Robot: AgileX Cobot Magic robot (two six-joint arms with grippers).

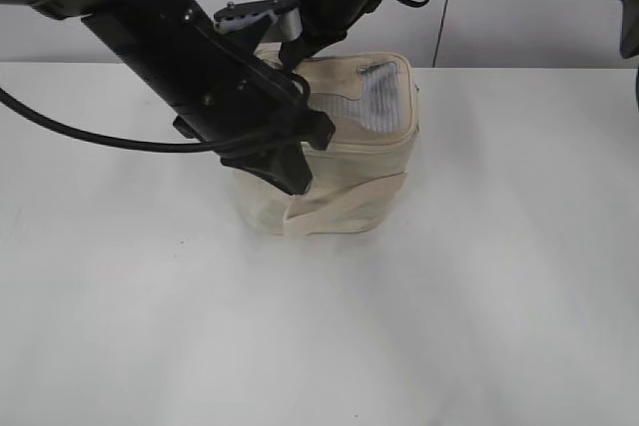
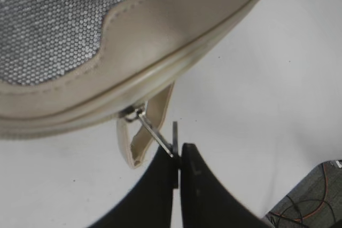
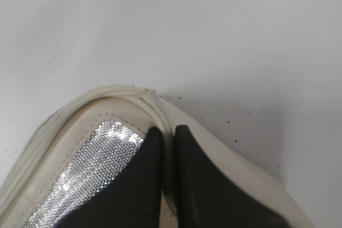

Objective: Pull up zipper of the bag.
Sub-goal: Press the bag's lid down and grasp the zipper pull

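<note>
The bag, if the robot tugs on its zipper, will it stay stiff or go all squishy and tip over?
Probably squishy. The bag is soft cream fabric and its front already sags and creases. It looks light, so a pull from the left gripper, shut on the zipper's ring pull, could drag or tip it. The right gripper, pinching the lid rim, likely steadies it.

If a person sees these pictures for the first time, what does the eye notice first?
First, the cream bag at the table's middle, with two black arms crowding over it. Next, in the left wrist view, the left gripper pinching a silver ring pull at the lid's rim. The right gripper grips the lid's edge.
</note>
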